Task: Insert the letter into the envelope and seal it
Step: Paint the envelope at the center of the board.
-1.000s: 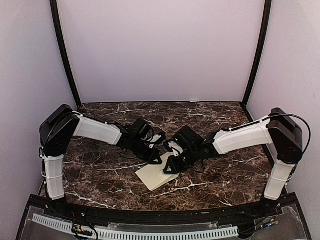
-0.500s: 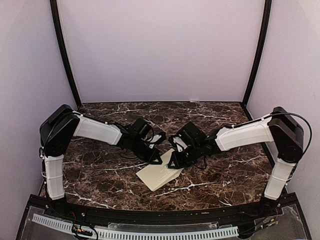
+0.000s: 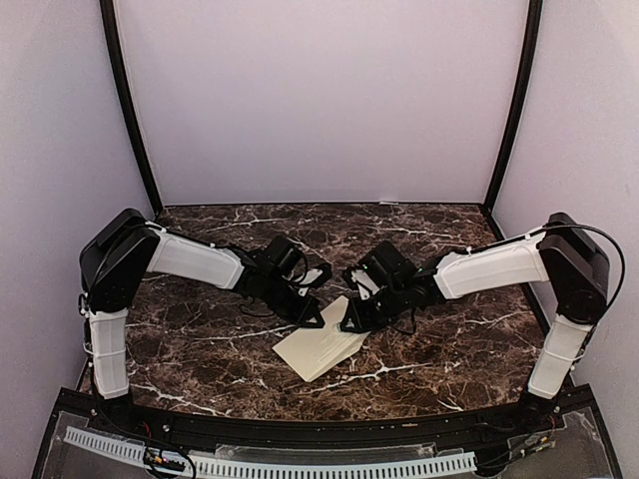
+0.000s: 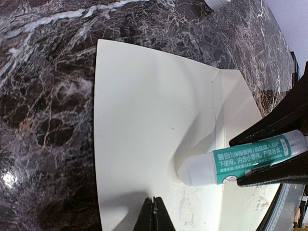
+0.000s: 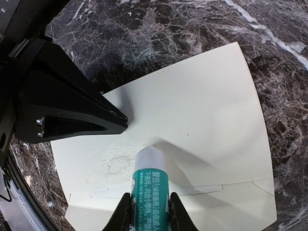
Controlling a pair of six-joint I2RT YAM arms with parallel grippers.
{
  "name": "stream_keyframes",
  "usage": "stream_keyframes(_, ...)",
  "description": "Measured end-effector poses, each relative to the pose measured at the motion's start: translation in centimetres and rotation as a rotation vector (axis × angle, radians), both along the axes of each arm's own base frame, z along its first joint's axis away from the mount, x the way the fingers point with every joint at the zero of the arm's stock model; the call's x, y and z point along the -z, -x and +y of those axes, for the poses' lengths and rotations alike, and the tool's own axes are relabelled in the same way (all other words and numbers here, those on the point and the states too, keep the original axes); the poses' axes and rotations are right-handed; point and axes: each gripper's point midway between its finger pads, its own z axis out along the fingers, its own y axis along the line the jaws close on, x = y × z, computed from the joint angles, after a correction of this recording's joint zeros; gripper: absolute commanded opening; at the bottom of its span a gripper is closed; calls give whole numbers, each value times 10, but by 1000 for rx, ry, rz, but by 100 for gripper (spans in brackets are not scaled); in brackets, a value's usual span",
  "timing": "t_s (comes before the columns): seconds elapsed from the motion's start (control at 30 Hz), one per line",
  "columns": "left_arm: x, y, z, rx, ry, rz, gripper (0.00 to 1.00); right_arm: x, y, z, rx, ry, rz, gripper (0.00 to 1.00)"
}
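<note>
My right gripper (image 5: 149, 211) pinching glue stick (image 5: 150, 180); tip touching envelope (image 5: 202, 106) straight ahead; my left gripper (image 4: 153, 211) pressed together, tips on envelope just beside glue tip.

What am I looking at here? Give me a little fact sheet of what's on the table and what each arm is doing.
Surface: dark marble table
Paper: plain cream paper envelope, lying flat
Left tool: shut, tip on the envelope
Right tool: clamped on a white glue stick with a green label, its tip touching the envelope
Letter: not in sight
</note>
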Motion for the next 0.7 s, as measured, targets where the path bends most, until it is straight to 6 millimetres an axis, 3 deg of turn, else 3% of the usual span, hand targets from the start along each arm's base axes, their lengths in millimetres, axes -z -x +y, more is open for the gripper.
stream_keyframes(0.7,0,0,0,-2,0,2,0,0,29,25,-142,-28,18,5)
